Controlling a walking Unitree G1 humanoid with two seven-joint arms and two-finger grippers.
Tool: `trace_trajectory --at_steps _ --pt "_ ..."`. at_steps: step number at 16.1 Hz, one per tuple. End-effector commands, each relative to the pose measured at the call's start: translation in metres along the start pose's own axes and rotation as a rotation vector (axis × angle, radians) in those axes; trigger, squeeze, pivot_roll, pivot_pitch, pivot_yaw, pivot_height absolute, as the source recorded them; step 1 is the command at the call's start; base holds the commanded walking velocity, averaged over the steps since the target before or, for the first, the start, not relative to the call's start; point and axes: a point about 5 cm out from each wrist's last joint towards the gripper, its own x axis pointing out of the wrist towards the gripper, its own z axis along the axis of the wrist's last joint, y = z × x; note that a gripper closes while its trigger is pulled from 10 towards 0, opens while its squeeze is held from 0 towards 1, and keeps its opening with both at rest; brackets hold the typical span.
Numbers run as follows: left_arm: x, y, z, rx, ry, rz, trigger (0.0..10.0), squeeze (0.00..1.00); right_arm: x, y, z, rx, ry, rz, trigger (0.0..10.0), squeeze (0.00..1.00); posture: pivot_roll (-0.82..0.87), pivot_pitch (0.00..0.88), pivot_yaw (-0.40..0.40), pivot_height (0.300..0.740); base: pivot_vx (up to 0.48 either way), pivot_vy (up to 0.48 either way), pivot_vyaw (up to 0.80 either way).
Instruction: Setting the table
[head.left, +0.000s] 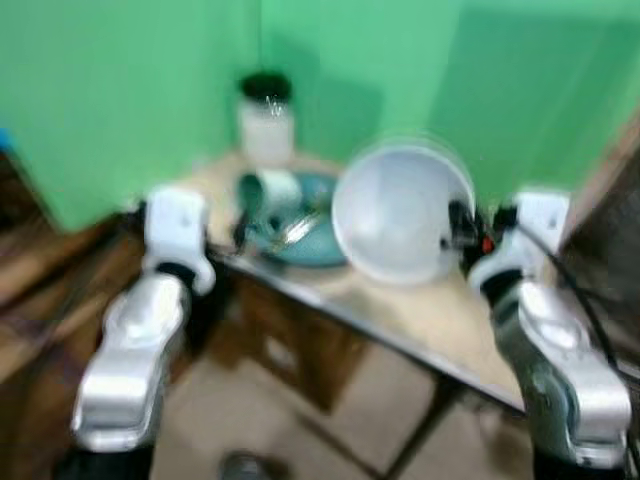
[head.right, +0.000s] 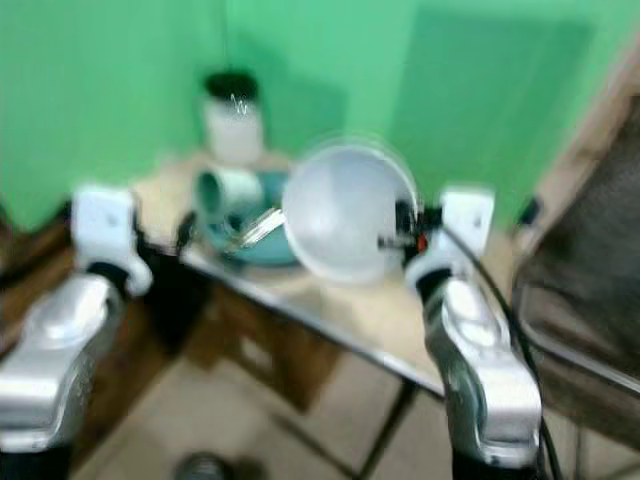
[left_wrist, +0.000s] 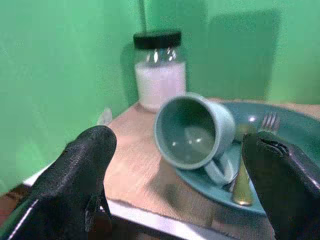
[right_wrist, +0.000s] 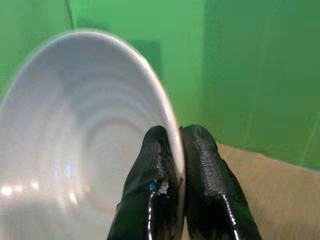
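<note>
Two black fingers (right_wrist: 160, 165) of the right gripper (right_wrist: 179, 137) pinch the rim of a white bowl (head.left: 400, 212), held on edge above the table (head.left: 440, 320). At its nine o'clock, a teal cup (left_wrist: 192, 131) lies tipped on a teal plate (left_wrist: 290, 130) with a fork (left_wrist: 242, 165), a black-lidded jar (left_wrist: 159, 70) at their twelve o'clock. The left gripper (left_wrist: 175, 180) hovers wide apart before the cup.
</note>
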Motion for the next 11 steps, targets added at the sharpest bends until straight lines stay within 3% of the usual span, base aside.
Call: trace_trajectory --at_steps 1,8,11 --pt "0.003 0.000 0.006 0.014 -0.020 -0.012 10.0 0.00 0.001 0.001 0.010 0.004 -0.042 0.002 10.0 0.00 0.10 0.000 -0.085 0.740 0.000 0.000 -0.80" --pt "0.007 0.004 0.009 0.031 -0.037 0.019 10.0 0.00 -0.005 -0.009 0.018 -0.027 -0.079 -0.076 10.0 0.00 0.09 0.000 -0.086 0.740 0.000 0.000 -0.80" --pt "0.012 0.000 0.013 0.021 -0.044 -0.025 10.0 0.00 -0.012 -0.016 0.021 0.004 -0.130 -0.140 10.0 0.00 0.06 0.000 -0.031 0.740 0.000 0.000 -0.80"
